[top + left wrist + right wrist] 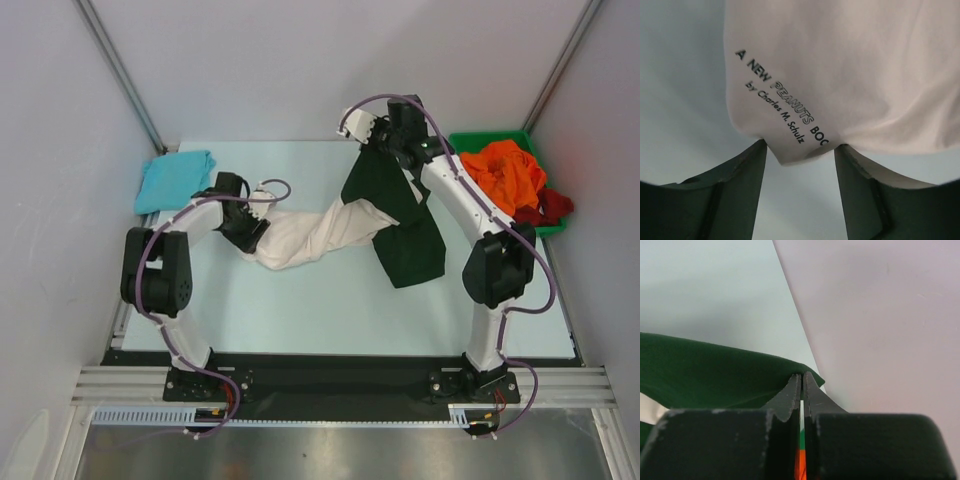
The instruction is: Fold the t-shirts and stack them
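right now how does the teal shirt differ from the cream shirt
The teal shirt lies folded far left, untouched; the cream shirt stretches across the middle, its dark green part in the right gripper. The teal shirt is plain; the cream shirt carries print. Both are cloth.

Bright, even, soft-shadowed light; both wrist views clear close up, overhead view sharp

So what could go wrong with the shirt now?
The right gripper pinches only a thin edge of the green sleeve of the cream shirt, so it might slip out. The shirt is also twisted up near the left gripper, so it may land bunched, not flat.
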### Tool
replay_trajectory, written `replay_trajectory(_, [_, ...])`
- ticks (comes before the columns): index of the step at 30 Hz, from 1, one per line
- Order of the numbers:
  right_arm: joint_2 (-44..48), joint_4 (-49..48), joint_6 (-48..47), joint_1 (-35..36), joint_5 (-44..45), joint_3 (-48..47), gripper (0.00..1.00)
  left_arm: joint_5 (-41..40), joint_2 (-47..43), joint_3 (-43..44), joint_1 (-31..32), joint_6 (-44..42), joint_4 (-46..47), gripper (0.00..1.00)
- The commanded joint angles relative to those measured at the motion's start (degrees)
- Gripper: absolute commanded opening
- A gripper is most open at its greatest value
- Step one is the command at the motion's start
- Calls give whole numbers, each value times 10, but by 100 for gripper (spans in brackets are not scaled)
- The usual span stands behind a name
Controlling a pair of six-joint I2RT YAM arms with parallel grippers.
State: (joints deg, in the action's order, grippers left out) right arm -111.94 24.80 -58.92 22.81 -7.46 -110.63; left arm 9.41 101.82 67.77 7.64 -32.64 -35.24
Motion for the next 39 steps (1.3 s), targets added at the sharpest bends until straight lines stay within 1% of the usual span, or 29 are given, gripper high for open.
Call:
replay_trajectory(1, [51, -29, 17, 1, 16, 16, 0, 31, 20, 60, 4, 23, -8, 61])
replay_trajectory(2, [55, -31, 18, 0, 18, 23, 0, 33, 23, 66, 4, 23, -11, 56])
replay_trajectory(4, [64, -39, 23, -3, 20, 35, 0, 33, 31, 76, 4, 21, -17, 52])
replay_trajectory(5, [65, -40, 25, -6, 22, 38, 0, 33, 36, 78, 4, 17, -20, 36])
replay_trajectory(6, [66, -40, 27, -7, 25, 41, 0, 34, 37, 82, 4, 14, -24, 24])
replay_trajectory(7, [67, -41, 27, -7, 27, 42, 0, 34, 36, 82, 4, 14, -30, 9])
replay_trajectory(8, [69, -41, 31, -8, 29, 43, 0, 34, 33, 83, 4, 14, -32, 0])
replay_trajectory(11, [89, -34, 37, -13, 35, 46, 0, 34, -13, 80, 6, 16, -42, 0])
replay_trajectory(12, [99, -30, 40, -14, 34, 48, 0, 34, -47, 78, 10, 16, -48, 0])
replay_trajectory(14, [145, -8, 46, -14, 30, 65, 0, 39, -109, 73, 14, 15, -66, 0])
replay_trajectory(15, [162, 3, 65, -13, 19, 72, 0, 40, -131, 62, 16, 14, -72, 0])
replay_trajectory(16, [185, 35, 72, -10, 13, 81, 0, 43, -154, 53, 21, 14, -77, 0])
replay_trajectory(18, [257, 62, 99, -1, 11, 125, 0, 54, -220, 28, 31, 9, -102, 0])
replay_trajectory(19, [285, 94, 100, 13, 11, 144, 0, 57, -242, 22, 35, 2, -113, 0])
replay_trajectory(20, [349, 107, 100, 26, 13, 186, 0, 56, -286, 17, 40, 1, -122, 0])
replay_trajectory(22, [412, 134, 100, 55, 33, 221, 0, 59, -332, 6, 48, 1, -144, 0])
replay_trajectory(23, [470, 141, 101, 92, 53, 238, 0, 60, -379, 5, 51, 2, -148, 0])
replay_trajectory(25, [504, 161, 135, 132, 90, 225, 0, 40, -424, 11, 67, 7, -153, 1])
replay_trajectory(26, [506, 174, 157, 124, 83, 200, 0, 32, -455, 20, 69, 10, -153, 0])
replay_trajectory(27, [482, 192, 174, 99, 64, 122, 0, 15, -468, 45, 71, 12, -153, 0])
replay_trajectory(28, [466, 205, 198, 78, 61, 85, 0, 6, -475, 59, 72, 15, -149, 0])
replay_trajectory(29, [452, 199, 194, 63, 67, 57, 0, -3, -481, 73, 72, 14, -146, 0])
replay_trajectory(30, [430, 192, 179, 51, 69, 21, 0, -14, -479, 99, 71, 14, -141, 0])
replay_trajectory(31, [425, 158, 157, 51, 72, 18, 0, -32, -476, 111, 71, 12, -121, 1])
replay_trajectory(33, [416, 101, 123, 44, 74, 30, 0, -53, -452, 143, 72, 13, -92, 1])
replay_trajectory(34, [403, 54, 115, 35, 67, 48, 0, -71, -442, 153, 72, 15, -77, 0])
replay_trajectory(36, [386, 24, 106, 14, 18, 60, 0, -83, -398, 178, 71, 18, -33, 1])
replay_trajectory(37, [361, -2, 107, -14, 2, 79, 0, -88, -378, 188, 72, 20, -27, 0])
replay_trajectory(39, [333, -40, 116, -37, -31, 102, 0, -92, -308, 218, 72, 31, -25, 1])
